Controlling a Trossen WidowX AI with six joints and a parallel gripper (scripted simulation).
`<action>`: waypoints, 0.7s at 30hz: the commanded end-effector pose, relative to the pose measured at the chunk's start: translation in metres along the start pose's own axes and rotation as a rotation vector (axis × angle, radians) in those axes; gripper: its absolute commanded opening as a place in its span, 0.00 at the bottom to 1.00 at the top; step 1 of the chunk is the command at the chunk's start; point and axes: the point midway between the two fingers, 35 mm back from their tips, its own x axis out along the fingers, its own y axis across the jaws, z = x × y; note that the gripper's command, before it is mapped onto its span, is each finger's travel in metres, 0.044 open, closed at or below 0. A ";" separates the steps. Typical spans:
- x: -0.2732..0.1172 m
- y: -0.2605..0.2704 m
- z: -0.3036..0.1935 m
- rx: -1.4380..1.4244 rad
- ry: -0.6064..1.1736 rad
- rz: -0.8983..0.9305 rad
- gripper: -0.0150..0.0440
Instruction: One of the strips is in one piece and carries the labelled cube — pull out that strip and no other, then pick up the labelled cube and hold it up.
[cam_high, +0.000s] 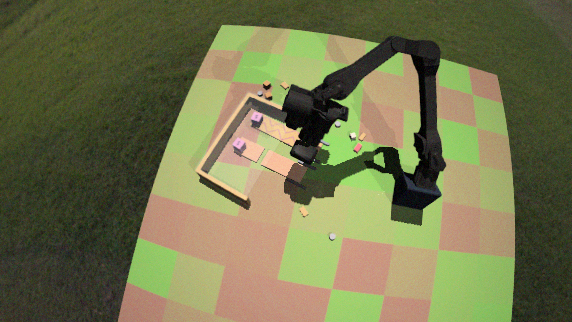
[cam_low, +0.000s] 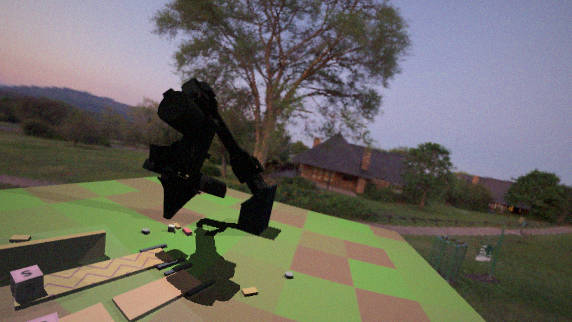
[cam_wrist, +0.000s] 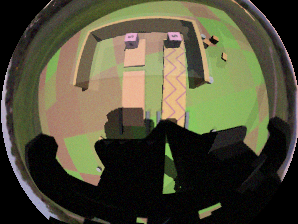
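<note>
Zigzag-patterned tan strip (cam_high: 279, 131) lies unpulled at centre frame, its labelled purple cube (cam_high: 256, 118) by the wooden wall. Your hand (cam_high: 304, 154), closed and empty, hovers above; pulling and lifting remain.

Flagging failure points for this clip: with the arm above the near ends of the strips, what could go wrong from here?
1. The black gripper hangs between the zigzag-patterned strip and the plain tan strip, which lies in two pieces; it could land on the wrong one.
2. Its jaws are shut and empty, so they probably must reopen before grasping a dark pull bar.
3. A jerky pull might topple the pink labelled cube.
</note>
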 end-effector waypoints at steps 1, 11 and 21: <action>0.027 -0.036 -0.005 0.115 0.275 -0.039 0.25; 0.027 -0.034 -0.005 0.115 0.275 -0.039 0.25; 0.042 -0.033 -0.008 0.116 0.276 -0.038 0.25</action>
